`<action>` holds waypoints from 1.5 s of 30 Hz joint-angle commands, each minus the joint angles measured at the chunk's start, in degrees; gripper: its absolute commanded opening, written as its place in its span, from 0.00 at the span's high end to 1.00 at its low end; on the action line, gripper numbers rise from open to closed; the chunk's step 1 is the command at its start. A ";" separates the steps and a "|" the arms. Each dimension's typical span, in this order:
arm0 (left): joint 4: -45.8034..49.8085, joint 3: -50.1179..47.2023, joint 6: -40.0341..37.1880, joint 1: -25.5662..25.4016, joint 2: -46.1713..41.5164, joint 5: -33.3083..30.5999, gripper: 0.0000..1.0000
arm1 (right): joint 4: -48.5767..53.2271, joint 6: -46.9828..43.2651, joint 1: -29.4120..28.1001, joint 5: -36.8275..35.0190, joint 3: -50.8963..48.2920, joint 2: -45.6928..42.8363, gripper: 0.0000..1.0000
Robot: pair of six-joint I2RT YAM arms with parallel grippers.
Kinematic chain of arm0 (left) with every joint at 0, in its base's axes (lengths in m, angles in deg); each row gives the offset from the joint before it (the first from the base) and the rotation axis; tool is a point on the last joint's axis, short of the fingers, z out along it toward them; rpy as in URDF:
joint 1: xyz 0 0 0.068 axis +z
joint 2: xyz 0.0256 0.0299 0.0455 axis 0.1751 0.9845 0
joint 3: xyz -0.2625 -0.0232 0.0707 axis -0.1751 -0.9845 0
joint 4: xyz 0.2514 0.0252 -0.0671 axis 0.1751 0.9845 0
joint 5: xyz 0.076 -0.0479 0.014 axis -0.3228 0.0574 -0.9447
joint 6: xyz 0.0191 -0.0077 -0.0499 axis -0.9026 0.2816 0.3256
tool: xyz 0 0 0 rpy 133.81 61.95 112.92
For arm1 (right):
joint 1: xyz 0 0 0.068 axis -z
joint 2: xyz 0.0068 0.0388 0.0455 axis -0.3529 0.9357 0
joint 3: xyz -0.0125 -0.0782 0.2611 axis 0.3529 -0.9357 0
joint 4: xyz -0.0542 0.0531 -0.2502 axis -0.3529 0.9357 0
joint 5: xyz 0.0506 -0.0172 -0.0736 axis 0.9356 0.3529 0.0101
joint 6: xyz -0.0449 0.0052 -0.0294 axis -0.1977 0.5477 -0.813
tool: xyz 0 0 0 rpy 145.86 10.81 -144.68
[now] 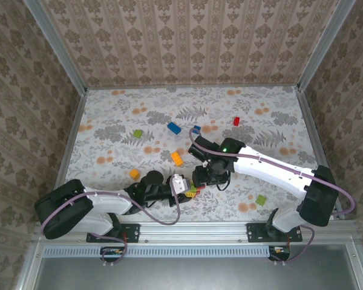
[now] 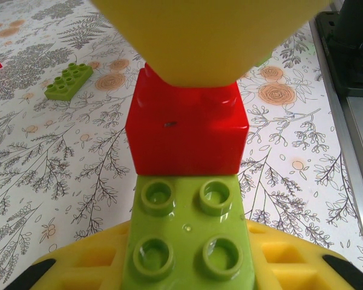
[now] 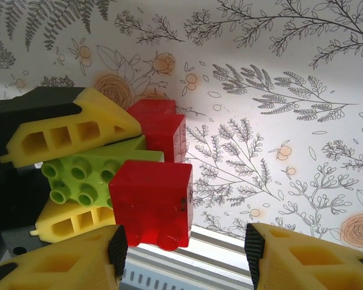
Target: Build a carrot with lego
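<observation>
My left jaws are clamped on the left and right of a green brick whose studs face my left wrist camera. A red brick is butted against its far end. In the top view this small stack sits low over the bench, close to the near rail, and my right jaws are just beside it. My right jaws stand apart. One finger is right at the red brick, touching or not I cannot tell. The other finger is well clear, with bare bench between them.

The rail leaves little room on the near side. The middle and far bench is open, closed in by patterned walls. Loose there lie an orange brick, a second orange brick, a blue brick, a small blue brick, a far red brick, a lime brick and a flat green brick by my right arm.

From the right wrist I see a second red piece behind the first, and I cannot tell whether they are joined. From the left wrist, end-on, the red reads as one block, and an oblong green brick lies flat on the bench.
</observation>
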 commanded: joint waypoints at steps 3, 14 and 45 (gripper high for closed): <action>5.12 0.34 -1.40 -0.45 1.70 -1.61 0.71 | -0.84 -1.08 0.33 1.22 -1.63 1.36 0.43; 5.22 0.43 -1.43 -0.40 1.83 -1.62 0.71 | 0.37 -1.30 0.44 0.68 -2.07 2.14 0.43; 5.01 -0.03 -0.93 -0.39 0.89 -2.33 0.55 | 3.74 -2.70 1.38 -1.51 -1.86 -9.46 0.39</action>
